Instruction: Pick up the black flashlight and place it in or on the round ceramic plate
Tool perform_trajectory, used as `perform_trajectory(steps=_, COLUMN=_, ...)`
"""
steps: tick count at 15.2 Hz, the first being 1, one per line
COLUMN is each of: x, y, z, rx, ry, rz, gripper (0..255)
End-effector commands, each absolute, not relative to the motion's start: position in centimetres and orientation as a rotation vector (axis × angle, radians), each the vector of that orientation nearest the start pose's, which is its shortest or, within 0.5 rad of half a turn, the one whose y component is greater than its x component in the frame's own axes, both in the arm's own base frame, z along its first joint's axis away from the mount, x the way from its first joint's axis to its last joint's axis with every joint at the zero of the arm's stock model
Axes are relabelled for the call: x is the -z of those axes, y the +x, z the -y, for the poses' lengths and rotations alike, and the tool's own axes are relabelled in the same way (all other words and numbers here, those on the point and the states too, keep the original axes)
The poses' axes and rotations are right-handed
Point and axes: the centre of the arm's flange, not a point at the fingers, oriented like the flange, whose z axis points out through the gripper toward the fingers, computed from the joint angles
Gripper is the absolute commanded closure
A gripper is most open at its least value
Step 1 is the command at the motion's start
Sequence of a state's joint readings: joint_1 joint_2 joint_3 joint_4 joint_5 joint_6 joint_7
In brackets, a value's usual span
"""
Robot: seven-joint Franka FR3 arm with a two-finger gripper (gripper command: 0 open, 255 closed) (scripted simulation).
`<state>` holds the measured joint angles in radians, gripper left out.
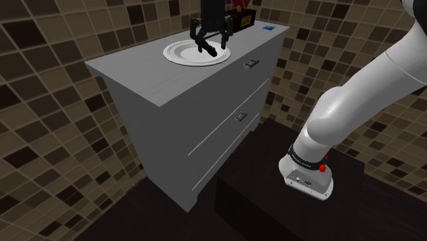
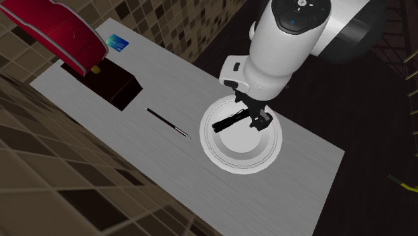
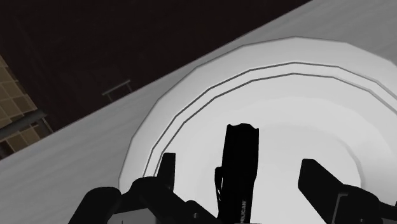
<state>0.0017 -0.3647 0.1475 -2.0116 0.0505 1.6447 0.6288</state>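
Since the tool hangs low over the white plate at the shoulder view's top centre, on the grey dresser, and the black flashlight shows as a dark bar beneath it inside the rim, the step in hand looks like letting go and backing off.

Seen from the second exterior view, the flashlight lies across the upper-left part of the plate near the frame's middle. One end reaches toward the rim and the tool straddles the other. A thin dark rod lies on the dresser left of the plate, apart from it.

Along the wrist view, the fingers stand spread, one on each side of the flashlight, with white plate showing in both gaps, so nothing is pinched. The flashlight seems to rest on the plate, though contact underneath is hard to confirm. To finish well, I'd hold the jaws wide and rise straight up with no sideways drift, since a round barrel would probably roll at the slightest brush.
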Motion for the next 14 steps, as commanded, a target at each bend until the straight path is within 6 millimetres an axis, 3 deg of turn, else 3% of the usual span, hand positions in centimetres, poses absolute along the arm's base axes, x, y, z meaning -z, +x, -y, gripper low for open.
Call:
perform_trajectory(steps=1, x=-60.1, y=43.5, z=-8.1, rx=-0.008, ry=-3.051, rz=-0.768, gripper=0)
perform_trajectory(steps=2, x=-60.1, y=43.5, z=-8.0, rx=-0.008, ry=-3.051, rz=-0.768, gripper=0)
perform_trajectory(steps=6, x=-65.1, y=43.5, z=-8.1, rx=-0.008, ry=-3.051, rz=-0.768, gripper=0)
perform_trajectory(steps=14, x=-65.1, y=43.5, z=-8.1, rx=-0.008, ry=-3.051, rz=-0.768, gripper=0)
